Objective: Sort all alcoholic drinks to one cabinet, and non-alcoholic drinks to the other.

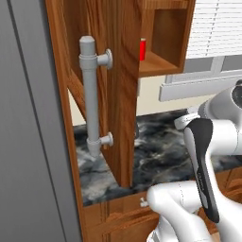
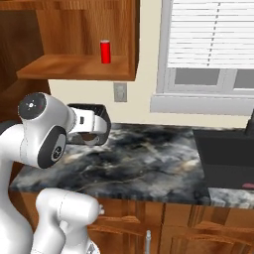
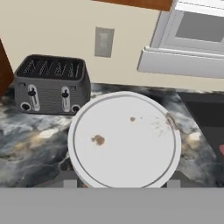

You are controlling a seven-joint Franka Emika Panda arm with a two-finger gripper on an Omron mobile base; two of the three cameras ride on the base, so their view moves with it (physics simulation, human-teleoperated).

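**Desk:** What is the claw doing?

**Me:** From the hand view I'm looking straight down on the short dark brown cup with a pale round lid [image 3: 124, 138]. The two-finger gripper [image 3: 122, 183] has its jaws either side of the lid, so I read it as clamped on that cup. The lid hides the tips themselves. It carries a few brown specks.

**Desk:** And where is that over the counter?

**Me:** Above the dark marbled stone counter [image 2: 144, 168], towards its left end. A dark grey four-slot toaster [image 3: 51, 85] stands just beyond it against the cream wall, under a pale wall socket [image 3: 104, 42].

**Desk:** Any other drinks?

**Me:** The small plain red can [image 2: 105, 51] stands upright on the shelf of the reddish-brown wooden wall cabinet [image 2: 74, 67], well above the hand. The cabinet's door [image 1: 124, 94] is swung open towards me, with its long grey bar handle [image 1: 89, 94] facing left.

**Desk:** Right side?

**Me:** A dark sink [image 2: 225, 158] sits below the window with white blinds [image 2: 213, 34]
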